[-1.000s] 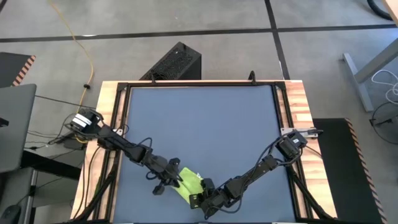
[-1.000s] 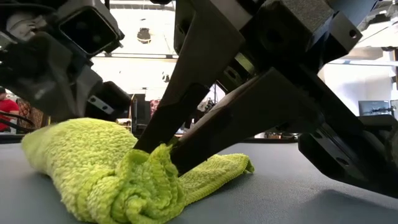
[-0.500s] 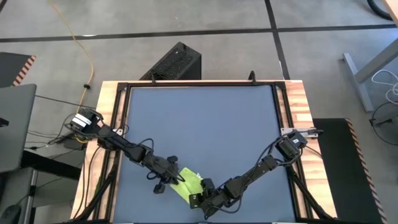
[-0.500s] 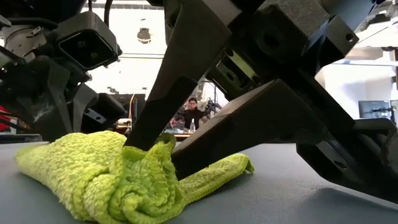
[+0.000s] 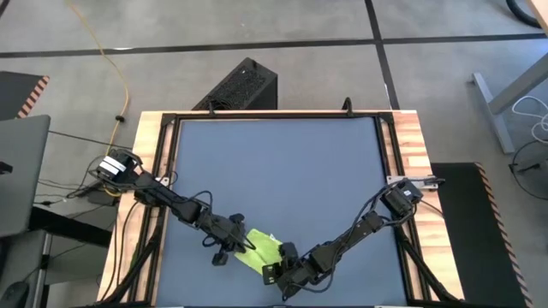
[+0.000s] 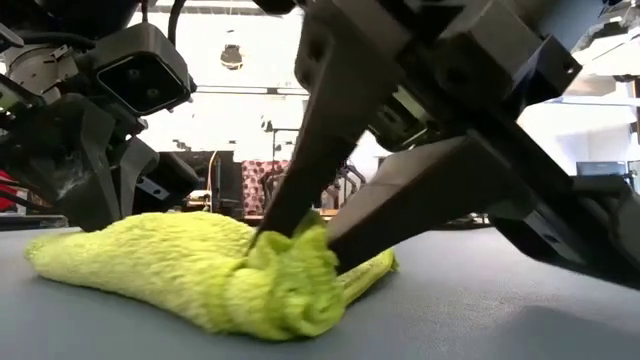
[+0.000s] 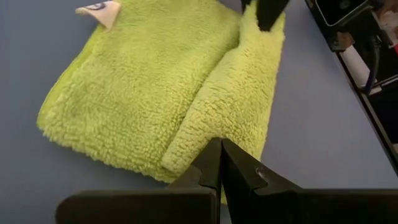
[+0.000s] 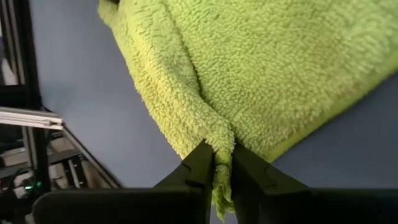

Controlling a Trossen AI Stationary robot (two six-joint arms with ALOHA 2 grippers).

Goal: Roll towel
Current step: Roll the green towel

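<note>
The lime-green towel (image 5: 265, 250) lies folded on the blue-grey mat near the table's near edge, its underside flat on the mat; a white tag (image 7: 99, 9) sticks out at one corner. My left gripper (image 5: 242, 246) is shut at the towel's left end (image 7: 219, 149). My right gripper (image 5: 276, 267) comes from the right and is shut on a bunched ridge of the towel (image 8: 219, 146). In the low view the towel (image 6: 170, 275) is a low hump that rises to a peak at the right gripper's fingers. My left gripper's shut fingertips (image 7: 211, 163) lie on the edge of the towel's folded-over flap (image 7: 186, 149), slanting down from the table's left. Whether any cloth is between them I cannot tell. My right gripper pinches a raised ridge of towel (image 6: 303, 238) between its two fingers, several layers bunched. The fingers (image 6: 350, 235) slant down from the right. The ridge is drawn up a little; the rest of the towel lies on the mat.
The blue-grey mat (image 5: 274, 162) stretches wide beyond the towel toward the far edge. A wooden frame with black rails (image 5: 409, 145) borders it. A black box (image 5: 243, 85) stands on the floor past the far edge. Cables trail along both arms.
My right gripper has risen a little with the towel's pinched ridge, and its fingers stand slightly wider. The thick bunched roll under it has drawn up and thinned. My left gripper has tipped downward, and the towel's left hump has sunk flatter.
</note>
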